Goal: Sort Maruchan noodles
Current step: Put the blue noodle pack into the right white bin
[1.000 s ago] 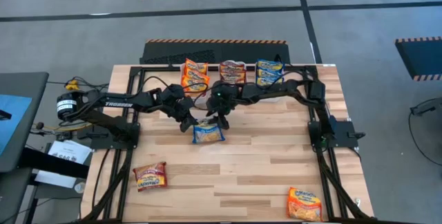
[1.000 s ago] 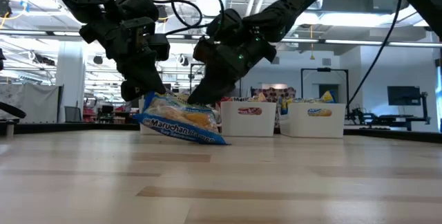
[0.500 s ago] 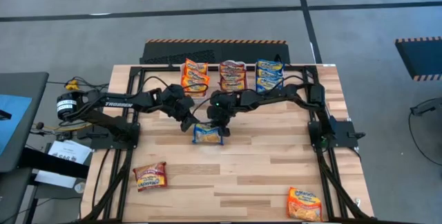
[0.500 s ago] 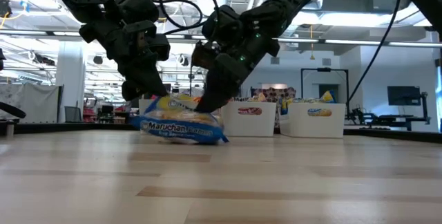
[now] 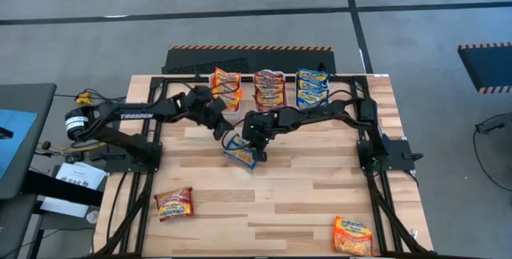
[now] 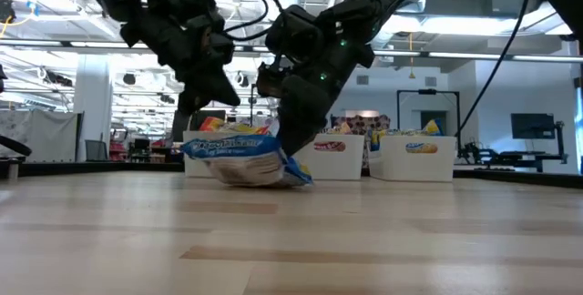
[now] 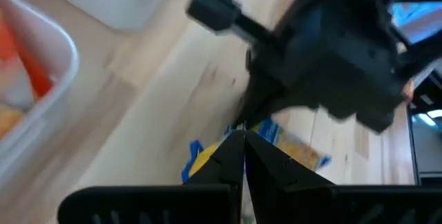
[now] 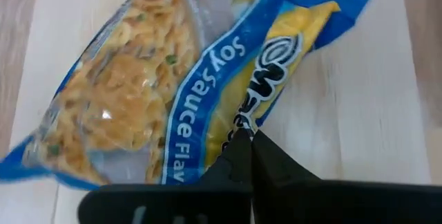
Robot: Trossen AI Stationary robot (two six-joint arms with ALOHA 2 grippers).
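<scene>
One of the Maruchan noodles, a blue packet (image 5: 238, 149) (image 8: 159, 92), lies tilted in the middle of the table. Only my right gripper is shut on it. My left gripper (image 5: 226, 137) (image 6: 228, 93) is raised clear of it. My right gripper (image 5: 255, 149) (image 6: 293, 154) stands over its right half. At the far edge stand three white bins: one with orange packets (image 5: 226, 87), one with maroon (image 5: 270, 87), one with blue (image 5: 312, 85). My left gripper is shut on nothing, slanting down from the table's left. The packet's left end is raised off the wood. My right gripper pinches a raised crease of the wrapper in the yellow printed band (image 8: 259, 106) on the packet's upper face. The fingers come steeply from above. The packet's right end (image 6: 296, 177) rests on the table under them.
A maroon packet (image 5: 174, 204) lies near the front left of the table. An orange packet (image 5: 353, 235) lies at the front right corner. Bare wood stretches between them and the arms.
My right gripper has come down onto the blue packet and shut on its wrapper. My left gripper has risen and drawn toward the far edge. The packet has tipped and turned a little, while its right end has stayed on the table.
</scene>
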